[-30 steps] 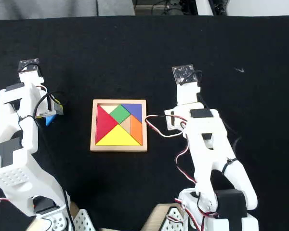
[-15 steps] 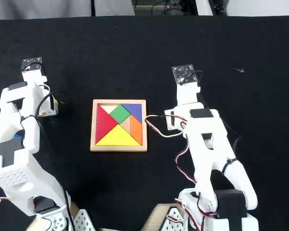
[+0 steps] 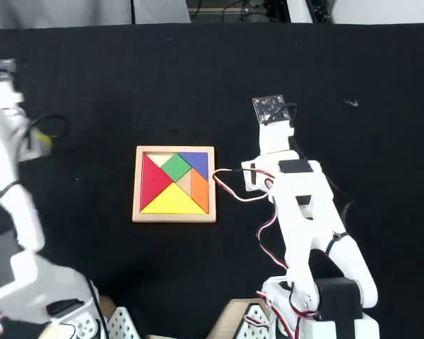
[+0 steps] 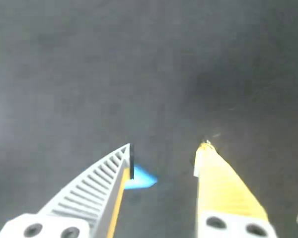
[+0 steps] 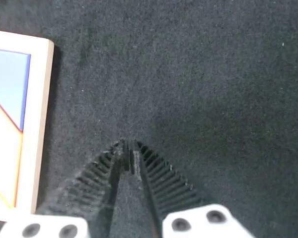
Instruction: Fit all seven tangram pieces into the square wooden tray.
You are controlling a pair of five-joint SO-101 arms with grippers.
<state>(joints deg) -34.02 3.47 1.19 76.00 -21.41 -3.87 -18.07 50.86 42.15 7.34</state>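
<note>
At the far left of the table, the left arm (image 3: pixel 7 176) is seen raised above the black cloth (image 3: pixel 198 85), well apart from the tray. In the left wrist view, the left gripper (image 4: pixel 166 148) is held with its jaws partly open, and nothing is clamped between them. A small light-blue piece (image 4: pixel 141 179) is seen just beside the tip of the ribbed grey finger (image 4: pixel 102 176), partly hidden behind it (whether it touches that finger or lies on the cloth beneath cannot be told). The yellow finger (image 4: pixel 221 183) is kept well clear of it.

At the middle of the table, the square wooden tray (image 3: pixel 174 150) is laid flat on the cloth. Inside it, a red triangle (image 3: pixel 152 185) is set against the left wall, a yellow triangle (image 3: pixel 173 203) along the near wall, a green square (image 3: pixel 175 167) towards the far wall, a dark blue piece (image 3: pixel 196 161) in the far right corner and an orange piece (image 3: pixel 201 189) along the right wall. Two pale patches are also seen among them, and it cannot be told whether these are pieces or bare wood.

To the right of the tray, the right arm (image 3: pixel 304 205) is stretched over the cloth. In the right wrist view, the right gripper (image 5: pixel 129 146) is closed tip to tip with nothing gripped, near the tray's right rim (image 5: pixel 37 124) but apart from it.
</note>
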